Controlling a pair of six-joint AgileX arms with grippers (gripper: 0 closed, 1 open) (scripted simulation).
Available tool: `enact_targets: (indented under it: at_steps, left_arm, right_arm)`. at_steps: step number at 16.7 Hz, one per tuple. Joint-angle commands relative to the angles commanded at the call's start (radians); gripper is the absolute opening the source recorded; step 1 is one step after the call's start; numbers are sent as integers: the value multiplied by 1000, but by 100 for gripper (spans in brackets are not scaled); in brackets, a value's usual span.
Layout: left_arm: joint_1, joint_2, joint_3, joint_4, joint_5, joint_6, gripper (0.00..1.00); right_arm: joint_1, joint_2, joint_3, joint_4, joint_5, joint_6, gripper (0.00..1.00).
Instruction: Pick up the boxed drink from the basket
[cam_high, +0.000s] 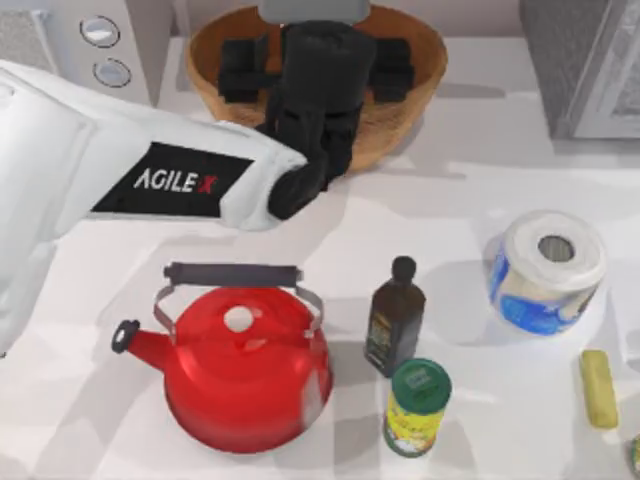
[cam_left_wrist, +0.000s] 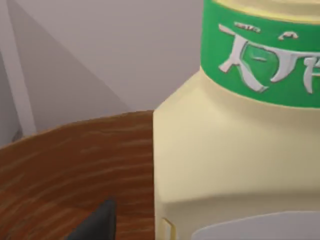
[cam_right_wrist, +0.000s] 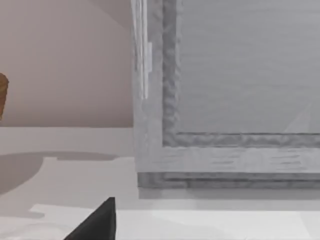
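I am reaching my left arm in from the top view's left, and my left hand (cam_high: 318, 75) is hanging over the one basket (cam_high: 415, 100), a large brown wicker bowl standing at the far middle of the counter (cam_high: 470, 250). From above, the black wrist and hand are covering the middle of the basket, so I cannot tell how wide the fingers are standing or whether they are touching anything. In my left wrist view, the one boxed drink (cam_left_wrist: 235, 165) is showing very close: a pale-yellow carton with a green band of white lettering around its upper part, standing inside the basket with the brown woven wall (cam_left_wrist: 75, 165) curving just beside it. One dark fingertip (cam_left_wrist: 97, 222) is showing at the edge of that view, apart from the carton. On the near half of the counter I am counting one red kettle (cam_high: 245, 375) with a dark handle at the left, one small dark bottle (cam_high: 395, 320) just right of it, one green-lidded can (cam_high: 417, 405) touching or nearly touching the bottle's near side, one roll of white paper in a blue wrapper (cam_high: 548, 270) farther right, and one small yellow bar (cam_high: 598, 388) near the right edge. One pale appliance with two round knobs (cam_high: 100, 50) is sitting at the far left, and one grey box (cam_high: 585, 65) at the far right. My right wrist view is facing that grey box (cam_right_wrist: 235, 100) closely, with one dark fingertip (cam_right_wrist: 100, 222) of my right hand at the picture's edge.
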Motion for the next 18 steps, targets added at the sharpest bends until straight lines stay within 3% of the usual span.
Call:
enact_targets:
  at_steps: [6,11,18]
  left_arm:
    - [41,117,158,-36,42,11,100]
    - [46,134,180,-40,47,13,100]
    - [46,134,180,-40,47,13,47]
  right_arm:
    - [0,0,0,0,0,0,100]
    - [0,0,0,0,0,0,100]
    - [0,0,0,0,0,0,100]
